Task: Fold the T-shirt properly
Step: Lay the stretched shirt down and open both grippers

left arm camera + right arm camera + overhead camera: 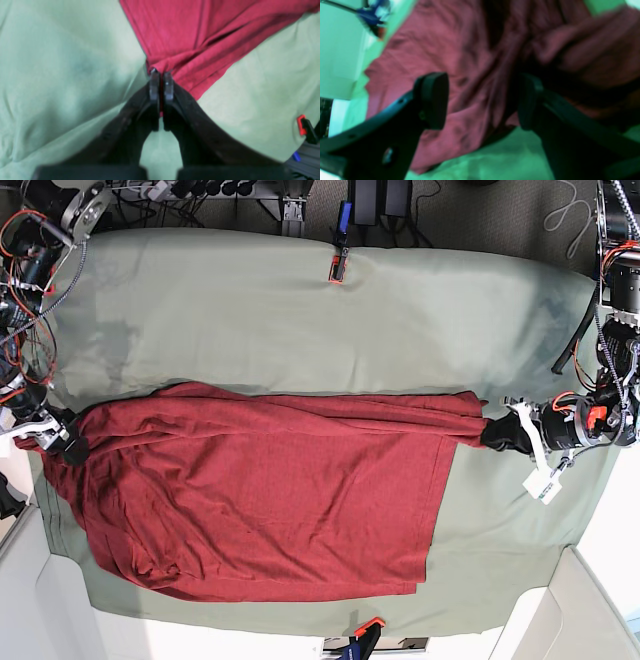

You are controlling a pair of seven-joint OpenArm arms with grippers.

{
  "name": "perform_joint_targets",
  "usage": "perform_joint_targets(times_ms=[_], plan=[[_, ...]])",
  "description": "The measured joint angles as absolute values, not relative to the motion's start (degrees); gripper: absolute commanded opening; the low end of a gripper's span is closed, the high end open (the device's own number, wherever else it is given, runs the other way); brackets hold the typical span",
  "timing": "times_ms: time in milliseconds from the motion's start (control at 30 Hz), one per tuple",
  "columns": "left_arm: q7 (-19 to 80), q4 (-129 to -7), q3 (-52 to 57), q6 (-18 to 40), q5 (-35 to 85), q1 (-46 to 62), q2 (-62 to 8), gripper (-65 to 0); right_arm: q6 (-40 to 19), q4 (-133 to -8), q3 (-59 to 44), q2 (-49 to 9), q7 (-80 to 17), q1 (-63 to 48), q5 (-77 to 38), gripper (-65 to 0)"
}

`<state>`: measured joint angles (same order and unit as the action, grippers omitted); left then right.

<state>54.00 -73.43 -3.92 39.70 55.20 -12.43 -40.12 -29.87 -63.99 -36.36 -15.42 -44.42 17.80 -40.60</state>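
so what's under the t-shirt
A sage-green cloth lies under the T-shirt, showing on every side of it. What the cloth itself rests on is covered, and the T-shirt hides whatever part of the cloth lies beneath it.

T-shirt point(260, 500) on cloth point(250, 310)

1 T-shirt point(260, 500), 1 green cloth point(250, 310), 2 grippers point(492, 432)

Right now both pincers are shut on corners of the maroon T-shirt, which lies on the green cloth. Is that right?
Only one is. The left pincer is shut on the T-shirt, but the right wrist view shows the right pincer with its jaws wide apart. The shirt does lie on the green cloth.
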Motion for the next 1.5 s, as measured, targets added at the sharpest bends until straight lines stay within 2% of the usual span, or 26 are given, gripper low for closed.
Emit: perform_joint_targets(times_ms=[167,367,500,733,900,933,1067,1133,1333,1500], plan=[[54.5,-73.4,-3.9,39.7,55.2,-12.4,-38.9,-65.0,-29.8,-72.6,-35.5,-15.4,-45.8,13.7,-42.0,-23.9],[55.2,-73.4,-3.9,39.7,55.2,-12.4,-38.3,-65.0,-29.6,-74.8,-29.9,-14.5,-46.5,7.1,-42.7,-23.9],[55.3,-73.4,-3.9,39.7,55.2,-12.2,-38.4,-65.0,-29.6,-74.9,-25.8,-10.2,-46.1,5.3,-42.9,-23.9],[55.2,-73.4,-3.9,39.7,55.5,-12.2,-38.4,-65.0,-29.3,-75.1,-24.8,-2.0,-43.4,5.6,-40.4,-23.9],[55.3,-73.4,-3.9,39.7,55.5,-12.2,-38.4,-65.0,-28.5,-75.2,-24.8,0.5,-41.9,5.7,-38.5,-24.4],[55.3,-73.4,-3.9,39.7,55.5,-12.2,-38.4,-65.0,-28.5,-75.2,-24.8,0.7,-41.9,5.7,-38.5,-26.8],[55.9,-73.4,-3.9,39.7,55.6,-12.3,-38.4,-65.0,-28.3,-75.6,-24.8,0.8,-45.3,5.6,-38.8,-46.9],[57.3,-73.4,-3.9,39.7,55.6,-12.2,-38.4,-65.0,-27.9,-76.8,-24.8,0.8,-46.5,5.3,-38.9,-54.6],[57.7,-73.4,-3.9,39.7,56.8,-12.2,-38.5,-65.0,-27.9,-82.1,-24.8,1.0,-47.7,4.9,-38.9,-56.0],[57.7,-73.4,-3.9,39.7,56.9,-12.3,-39.0,-65.0,-27.9,-83.5,-24.8,1.0,-47.2,5.4,-38.7,-62.9]])
